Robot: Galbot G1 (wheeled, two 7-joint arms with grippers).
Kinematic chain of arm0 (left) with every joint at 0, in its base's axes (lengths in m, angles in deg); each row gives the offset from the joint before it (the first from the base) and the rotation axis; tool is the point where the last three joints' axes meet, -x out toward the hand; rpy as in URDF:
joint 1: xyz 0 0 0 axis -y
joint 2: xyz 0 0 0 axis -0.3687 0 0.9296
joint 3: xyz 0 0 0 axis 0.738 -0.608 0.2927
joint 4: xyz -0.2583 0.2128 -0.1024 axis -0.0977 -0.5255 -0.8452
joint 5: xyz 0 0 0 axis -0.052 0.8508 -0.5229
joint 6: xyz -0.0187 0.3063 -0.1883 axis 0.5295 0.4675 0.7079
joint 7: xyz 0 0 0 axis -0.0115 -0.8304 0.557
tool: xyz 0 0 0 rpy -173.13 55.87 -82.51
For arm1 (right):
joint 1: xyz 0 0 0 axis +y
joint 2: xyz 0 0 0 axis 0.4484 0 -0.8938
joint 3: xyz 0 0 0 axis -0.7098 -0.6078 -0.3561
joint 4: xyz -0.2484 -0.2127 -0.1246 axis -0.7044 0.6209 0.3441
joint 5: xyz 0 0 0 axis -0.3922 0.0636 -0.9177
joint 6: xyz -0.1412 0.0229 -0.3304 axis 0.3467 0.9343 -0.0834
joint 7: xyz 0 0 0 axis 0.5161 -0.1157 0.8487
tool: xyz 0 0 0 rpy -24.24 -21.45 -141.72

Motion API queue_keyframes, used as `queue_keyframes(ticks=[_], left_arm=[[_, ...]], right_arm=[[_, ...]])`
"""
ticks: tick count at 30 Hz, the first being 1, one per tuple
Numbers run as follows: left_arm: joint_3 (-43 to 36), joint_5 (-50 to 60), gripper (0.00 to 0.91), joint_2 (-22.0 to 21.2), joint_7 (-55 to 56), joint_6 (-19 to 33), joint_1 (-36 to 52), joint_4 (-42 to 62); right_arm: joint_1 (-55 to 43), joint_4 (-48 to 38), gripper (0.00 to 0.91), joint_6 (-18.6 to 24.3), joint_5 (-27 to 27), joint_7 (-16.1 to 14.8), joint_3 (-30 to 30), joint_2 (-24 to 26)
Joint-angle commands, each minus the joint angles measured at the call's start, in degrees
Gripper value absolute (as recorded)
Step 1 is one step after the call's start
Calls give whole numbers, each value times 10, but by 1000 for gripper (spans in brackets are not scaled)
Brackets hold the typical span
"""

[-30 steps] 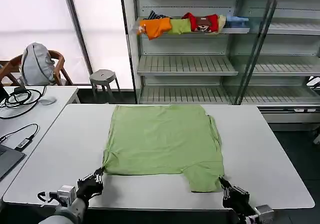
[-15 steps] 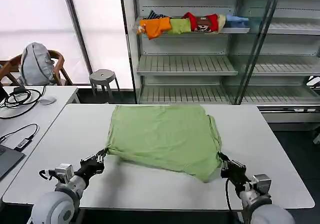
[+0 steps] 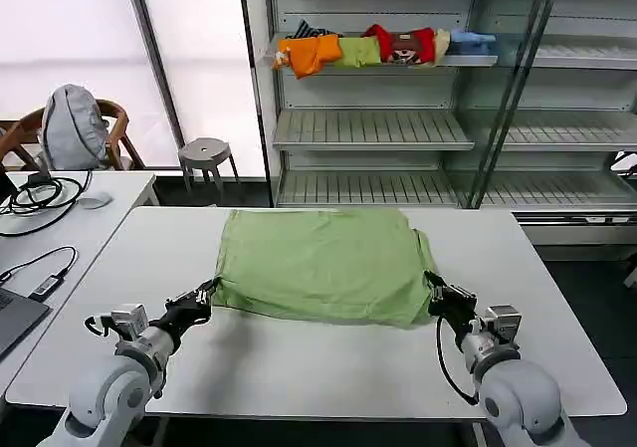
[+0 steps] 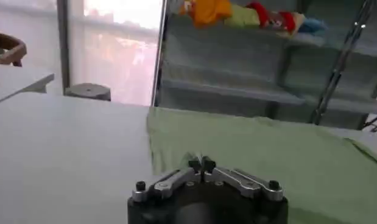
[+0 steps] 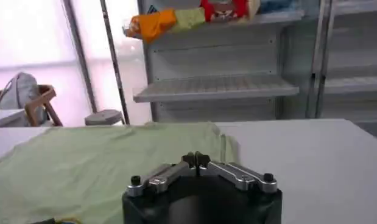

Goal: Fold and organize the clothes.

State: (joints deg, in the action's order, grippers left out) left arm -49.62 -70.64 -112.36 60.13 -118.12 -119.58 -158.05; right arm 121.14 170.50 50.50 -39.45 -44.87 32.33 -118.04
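Observation:
The light green shirt (image 3: 318, 258) lies on the white table (image 3: 299, 362), its near hem raised off the surface and drawn back over the rest. My left gripper (image 3: 206, 294) is shut on the shirt's near left corner. My right gripper (image 3: 432, 285) is shut on the near right corner. In the left wrist view the closed fingertips of the left gripper (image 4: 201, 163) meet at the edge of the green shirt (image 4: 267, 152). The right wrist view has the right gripper (image 5: 195, 159) closed at the edge of the shirt (image 5: 84, 170). The collar and chest graphic are hidden.
Bunched orange, green, red and blue garments (image 3: 368, 47) sit in a row on a metal shelf behind the table. A side desk (image 3: 70, 223) with cables and a laptop stands at left, with a chair holding a grey backpack (image 3: 72, 128) and a stool (image 3: 204, 154) beyond.
Both grippers have moved away from the table's near edge toward the shelf, carrying the shirt's near hem up and back; the lower flap at the right no longer lies flat.

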Motion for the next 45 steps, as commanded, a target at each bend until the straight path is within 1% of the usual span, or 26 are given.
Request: queue_keyframes(ticks=[1,12,25,30,40,45], left_arm=[[-5,-11,10,0,-12,-1,29,47],[-8,-8,10,3,-25,2,49,82],[-20,-4,10,10,-39,5,72,100],[-18,-4,10,10,-42,12,72,95],[-28,6,10,12,-50,14,85,120],[-40,18,20,16,-60,17,94,135]], right_arm=[[-64,-65,0,-4,-9,0,-23,-9],[-92,-109,0,-2,-34,-3,-34,-18],[-108,-131,0,5,-50,-8,-39,-24],[-106,-128,0,5,-49,-9,-31,-22],[-109,-145,0,9,-56,-9,-30,-26],[-118,-151,0,12,-58,-12,-41,-29]])
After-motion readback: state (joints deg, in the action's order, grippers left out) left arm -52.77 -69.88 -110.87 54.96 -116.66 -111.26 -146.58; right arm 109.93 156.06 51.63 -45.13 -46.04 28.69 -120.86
